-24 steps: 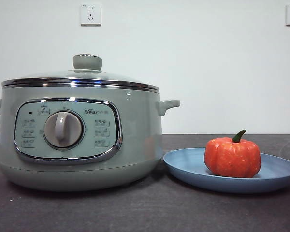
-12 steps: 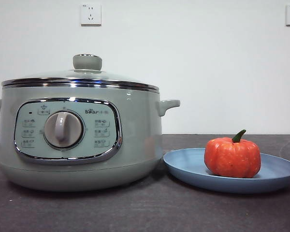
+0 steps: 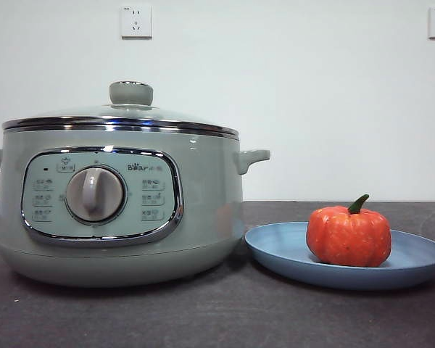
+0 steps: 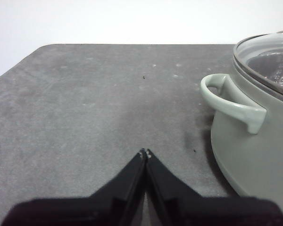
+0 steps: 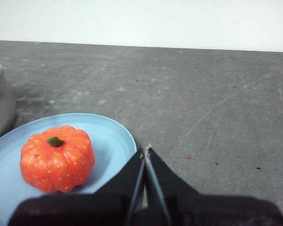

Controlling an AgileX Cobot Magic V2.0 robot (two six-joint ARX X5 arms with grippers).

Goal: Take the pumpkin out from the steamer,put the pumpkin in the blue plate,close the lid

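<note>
Since the pumpkin (image 5: 57,158) already sits upright on the blue plate (image 5: 111,136) beside the right end effector (image 5: 145,151) and the lid (image 3: 123,116) rests square on the steamer (image 3: 123,210), both it and the left end effector (image 4: 145,154) hang clenched, empty, above bare bench (image 4: 94,103), apparently finished.

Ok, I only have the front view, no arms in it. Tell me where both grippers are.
Observer: The left gripper hangs over bare table beside the pot, jaws shut, empty.
Operator: Now the right one.
Observer: The right gripper sits by the rim of the blue plate, jaws shut, holding nothing.
Operator: Check the pumpkin from above.
Observer: The pumpkin stands upright inside the plate, stem up, clear of the gripper.
</note>
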